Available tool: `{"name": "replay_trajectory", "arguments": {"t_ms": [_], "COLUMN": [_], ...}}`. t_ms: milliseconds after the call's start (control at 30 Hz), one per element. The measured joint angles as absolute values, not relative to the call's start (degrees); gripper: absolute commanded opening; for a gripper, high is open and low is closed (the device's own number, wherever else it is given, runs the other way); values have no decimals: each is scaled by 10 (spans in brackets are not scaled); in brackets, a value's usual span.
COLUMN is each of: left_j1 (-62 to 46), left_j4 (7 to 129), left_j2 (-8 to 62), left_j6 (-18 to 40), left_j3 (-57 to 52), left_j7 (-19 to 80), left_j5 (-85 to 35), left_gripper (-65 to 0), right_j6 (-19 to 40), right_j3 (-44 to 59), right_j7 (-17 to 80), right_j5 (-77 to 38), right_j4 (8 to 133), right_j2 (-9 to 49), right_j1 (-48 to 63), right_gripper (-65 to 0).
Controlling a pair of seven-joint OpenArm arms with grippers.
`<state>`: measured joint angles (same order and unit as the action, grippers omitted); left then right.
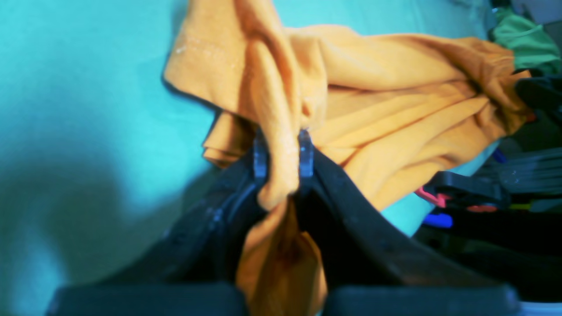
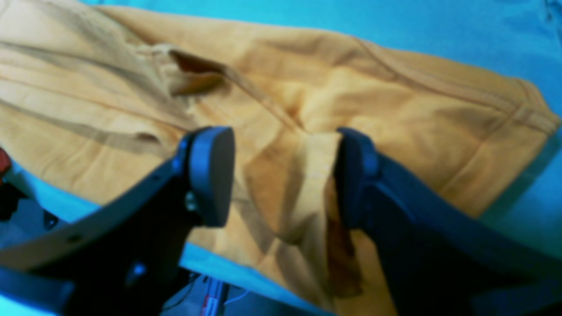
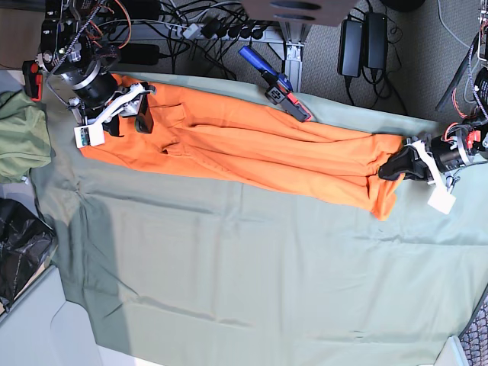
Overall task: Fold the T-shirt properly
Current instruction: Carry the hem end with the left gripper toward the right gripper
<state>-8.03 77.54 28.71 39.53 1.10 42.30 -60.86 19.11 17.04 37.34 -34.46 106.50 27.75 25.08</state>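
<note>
Olive garment (image 3: 23,137): heaped at the table's left edge, just beside the cloth (image 3: 252,282) and apart from the work.

Right gripper (image 3: 126,109): at the far-left corner of the cloth, over one end of the T-shirt (image 3: 252,145). Its wrist view shows the fingers (image 2: 210,175) spread wide, a loose ridge of orange fabric standing between them, nothing pinched.

T-shirt: pulled into a long rumpled band along the far edge of the cloth, running from the far-left corner toward the right edge. It lies bunched and twisted, not flat.

Clamp (image 3: 276,81): a blue and red tool resting at the far edge, touching or just beside the shirt's upper hem.

Left gripper (image 3: 404,162): at the right edge, fingers clenched on a gathered wad of the shirt's end; the wrist view shows cloth squeezed between the clear pads (image 1: 305,153) and trailing out behind them.

Risk, right side: judged from the thick wad in the grip, several layers are probably caught, so any pull could drag the whole end into a rope instead of spreading it.

Risk, left side: with that end free, tension from the other arm could slide the shirt along the cloth; a close on the ridge could catch only one layer.

Risk, far edge: fabric dragged past the clamp could snag.
</note>
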Motion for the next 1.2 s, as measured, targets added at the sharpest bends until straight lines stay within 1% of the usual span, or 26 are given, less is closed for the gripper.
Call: {"name": "replay_trajectory", "arguments": {"t_ms": [300,433,533,733,833,933,1033,1200], "left_j1": [-17,21,46,128,150,141,108,53], "left_j4": [775,771,746,643,635,679,762,901], "left_j2": [294,306,314,315,318,322,324,302], "left_j6": [396,395,397,397,396,394,392,395], "left_j3": [-3,-3,-3,-3,-3,2,27,90], "left_j7": [424,401,389,370,372,386,388,386], "left_j5": [-532,-499,-472,-456,-446,-443,-441,-376], "left_gripper": [-650,-650,-650,-650,-650,-650,-650,-650], "right_j6": [191,191,191,191,191,191,191,191], "right_j3": [174,181,188,189,189,189,189,189], "right_j7": [373,373,371,370,371,362,362,361], "right_j5": [-345,-346,-347,-347,-347,-347,-346,-345], "right_j4": [1065,1065,1065,1065,1065,1065,1065,1065], "right_j2": [277,276,276,276,276,276,274,275], "right_j1": [251,245,243,240,235,235,235,235], "right_gripper": [-290,-290,-290,-290,-290,-290,-290,-290]}}
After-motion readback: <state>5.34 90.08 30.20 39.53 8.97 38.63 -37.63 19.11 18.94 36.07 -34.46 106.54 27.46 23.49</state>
